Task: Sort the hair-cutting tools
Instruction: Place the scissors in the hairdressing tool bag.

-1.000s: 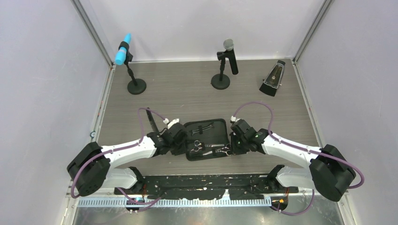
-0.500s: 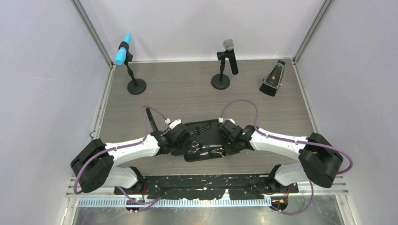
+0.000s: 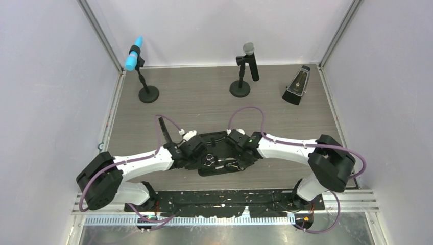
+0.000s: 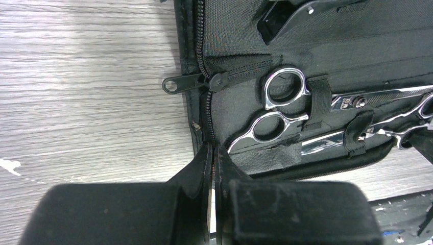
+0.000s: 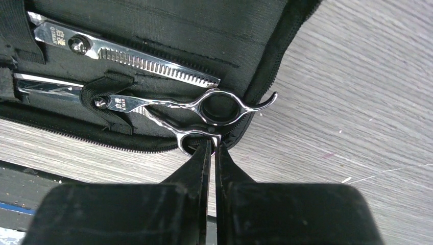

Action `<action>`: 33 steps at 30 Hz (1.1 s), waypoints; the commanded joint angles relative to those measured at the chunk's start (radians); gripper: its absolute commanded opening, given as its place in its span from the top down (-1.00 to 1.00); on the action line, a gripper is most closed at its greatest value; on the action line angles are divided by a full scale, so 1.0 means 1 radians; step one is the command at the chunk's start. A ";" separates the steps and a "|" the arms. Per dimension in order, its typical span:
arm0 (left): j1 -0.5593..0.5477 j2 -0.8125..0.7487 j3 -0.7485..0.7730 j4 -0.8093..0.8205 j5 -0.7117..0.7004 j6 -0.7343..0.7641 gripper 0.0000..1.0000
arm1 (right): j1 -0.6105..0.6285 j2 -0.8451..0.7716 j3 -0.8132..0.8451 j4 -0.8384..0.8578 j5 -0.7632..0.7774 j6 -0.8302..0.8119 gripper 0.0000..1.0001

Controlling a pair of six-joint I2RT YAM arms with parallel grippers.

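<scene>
The black zip case lies open between my two arms. Two silver scissors sit under its straps: one with its rings toward my left gripper, the other with its rings toward my right gripper. The first has a toothed blade. My left gripper is shut on the case's zip edge. My right gripper is shut on the near finger ring of the scissors at the case's corner. A flat black comb lies on the table left of the case.
A blue-headed microphone on a round base stands at the back left, a black microphone at the back middle, and a dark metronome at the back right. Grey walls close in the table on three sides.
My right arm has swung left over the case and its gripper has come to the scissors' ring. The case has shifted a little to the left. My left gripper has kept its hold.
</scene>
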 commanded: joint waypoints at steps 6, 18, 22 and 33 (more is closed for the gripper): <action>0.000 -0.017 0.031 0.085 0.031 0.003 1.00 | 0.082 0.069 0.118 0.250 -0.127 -0.041 0.89; 0.138 -0.126 0.028 -0.035 -0.065 0.126 0.37 | 0.037 -0.117 0.081 0.214 -0.069 -0.018 0.18; 0.138 -0.167 0.054 -0.089 -0.108 0.130 -0.18 | -0.019 -0.173 0.062 0.212 -0.065 -0.025 0.14; 0.010 -0.143 0.159 -0.070 -0.037 0.060 -0.18 | -0.153 -0.179 -0.078 0.320 -0.105 -0.017 0.08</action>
